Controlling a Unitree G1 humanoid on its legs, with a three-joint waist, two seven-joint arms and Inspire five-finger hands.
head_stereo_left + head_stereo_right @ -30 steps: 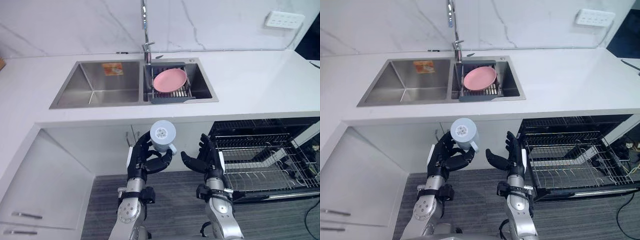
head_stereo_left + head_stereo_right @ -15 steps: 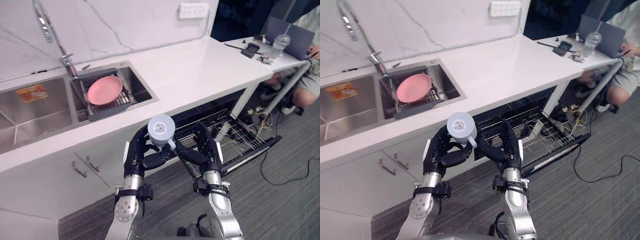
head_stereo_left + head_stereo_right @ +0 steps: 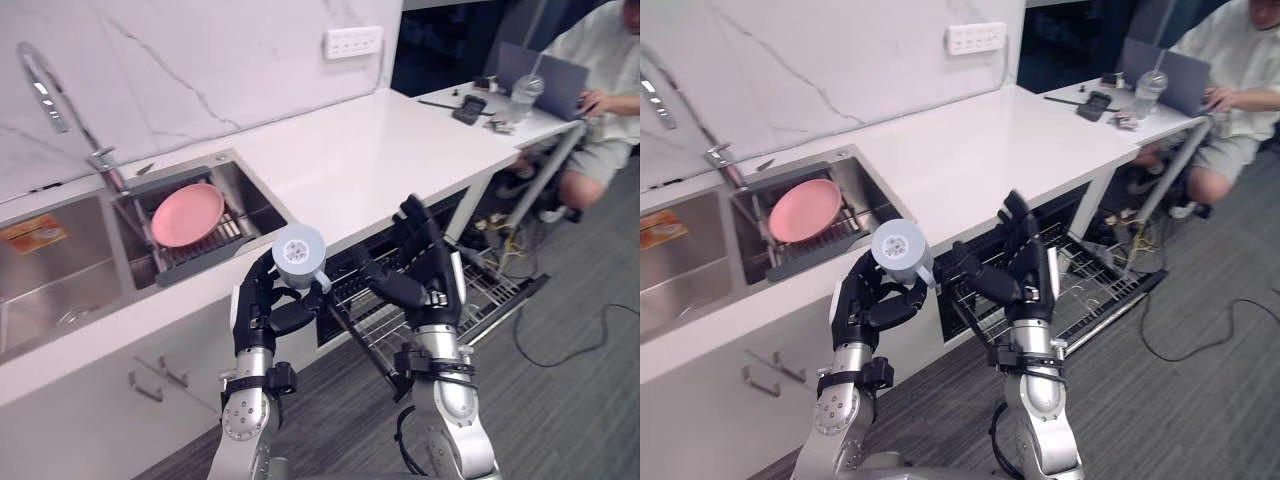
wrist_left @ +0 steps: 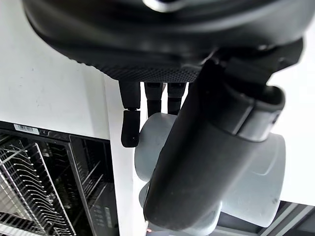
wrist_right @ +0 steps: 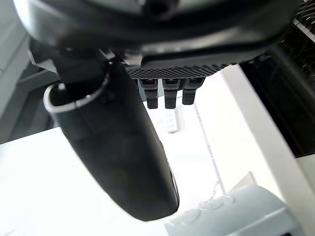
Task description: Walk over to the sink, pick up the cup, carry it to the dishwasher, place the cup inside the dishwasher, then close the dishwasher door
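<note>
White countertop (image 3: 375, 150) with steel sink (image 3: 55, 285)

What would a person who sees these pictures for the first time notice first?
The pale grey cup stands out, gripped in the left hand before the white counter. Beside it the right hand hangs open near the pulled-out dishwasher rack. A pink plate lies in the sink.

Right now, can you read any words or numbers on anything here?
None can be read.
The orange sticker in the sink: too blurred.
The marks on the round end of the cup, held by the left hand: too small.
The white label on the dishwasher: too small.
</note>
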